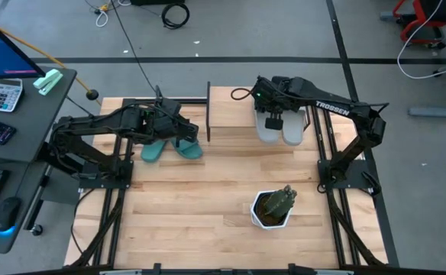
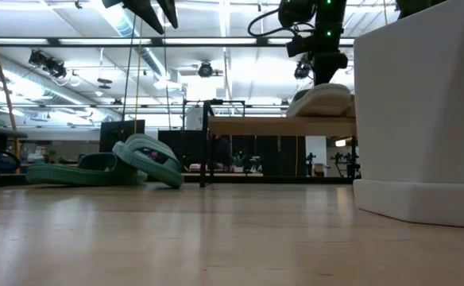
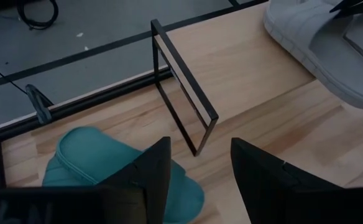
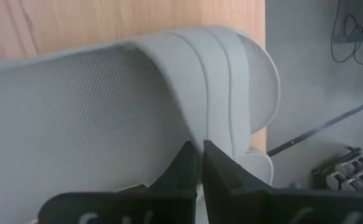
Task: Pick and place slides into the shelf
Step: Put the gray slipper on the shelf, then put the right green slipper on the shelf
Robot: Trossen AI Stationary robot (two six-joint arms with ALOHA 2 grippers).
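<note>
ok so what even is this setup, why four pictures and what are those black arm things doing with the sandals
It is one moment seen by four cameras: one overhead, one at table height, and one on each arm's wrist. The black things are two robot arms at a slatted wooden table.

The right arm's tool is shut and sits on a light grey soft sandal. Both grey sandals lie on the small wooden shelf with thin black legs.

The left arm's tool is open and holds nothing. It hovers above the two teal-green sandals, which lie on the table beside the shelf.

A white pot with a green plant stands nearer the front.
</note>
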